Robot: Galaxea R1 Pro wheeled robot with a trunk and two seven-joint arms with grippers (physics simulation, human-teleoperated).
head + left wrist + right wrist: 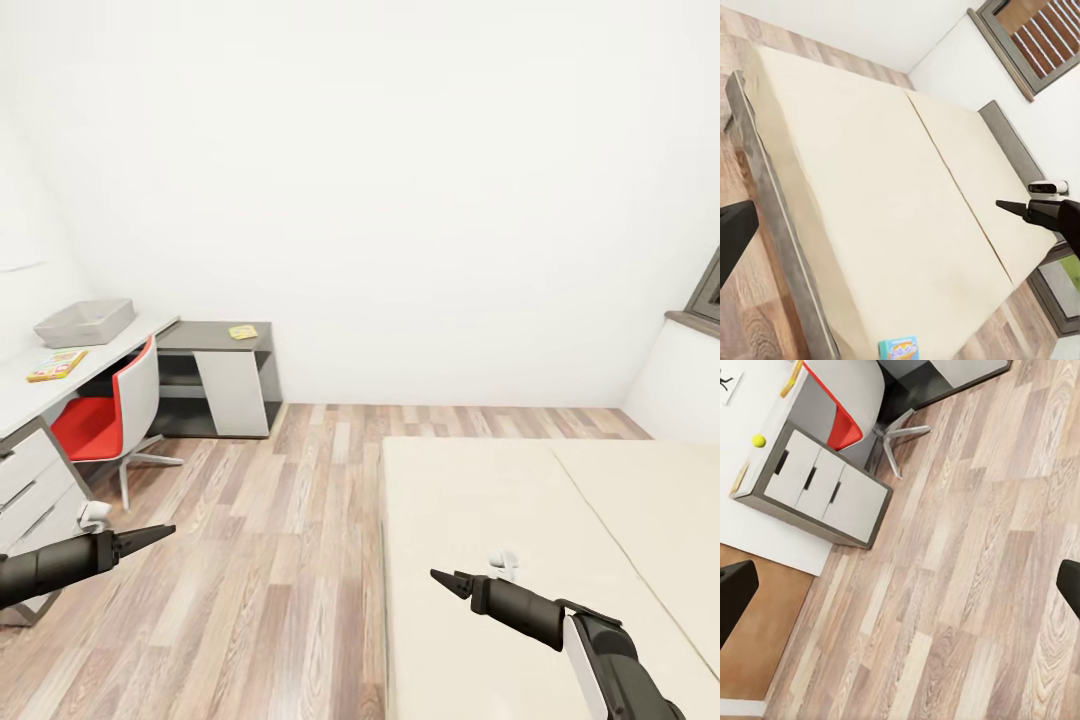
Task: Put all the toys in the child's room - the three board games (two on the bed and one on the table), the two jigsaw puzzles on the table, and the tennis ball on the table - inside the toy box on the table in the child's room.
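Both arms reach forward low in the head view, the left gripper (150, 535) over the wood floor (270, 560) and the right gripper (450, 581) over the bed (520, 520); each set of jaws is wide open and carries nothing. On the tabletop (30, 395) far to the left sit the toy box (85, 322) and a flat colourful board game (57, 364); the tennis ball (758, 440) lies there too. A small blue board game (898, 349) rests on the bed's edge. Judging by this, the bed game lies nearer the right arm.
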